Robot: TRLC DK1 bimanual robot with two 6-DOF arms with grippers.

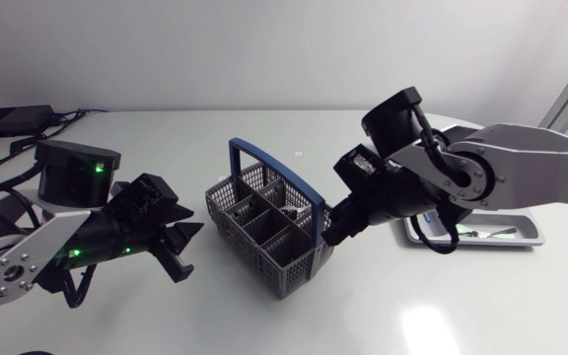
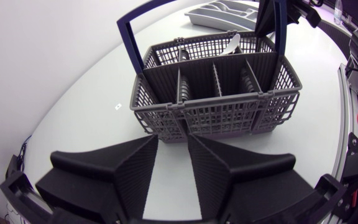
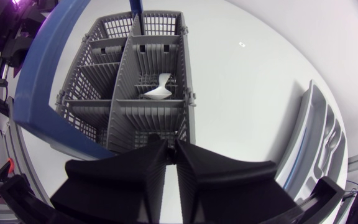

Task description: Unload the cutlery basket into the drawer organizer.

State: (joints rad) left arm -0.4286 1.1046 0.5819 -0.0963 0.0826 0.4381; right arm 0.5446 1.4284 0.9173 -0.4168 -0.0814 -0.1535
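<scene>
Right tool [image 1: 334, 233] sits at the right end of the grey plastic mesh cutlery basket [image 1: 294, 268], mid-frame in the head view. It is clenched to a thin slit, and I cannot see whether anything is pinched in it. As I judge it, the main risk is the basket itself, which looks light and has nothing steadying it. If my fingers have caught the mesh wall instead of a utensil, a lift would drag or tip the whole thing. That would spill the white spoon-shaped piece [image 3: 159, 92] lying slanted in a middle compartment. One end of the blue arched carrying handle [image 1: 236, 163] comes down close by this tool, so a careless rise could snag it. A thin utensil gripped only at its tip might also slip on the way to the grey compartmented drawer organizer [image 1: 534, 233]. The organizer lies at the right of the frame, partly behind my right forearm.

That arm enters from the right edge, passes over the organizer and bends its wrist steeply down to the basket. My left arm crouches at lower left. The left tool [image 1: 182, 248] is released, fingers spread, aimed at the basket but apart from it, low over the white surface [image 1: 461, 306].
</scene>
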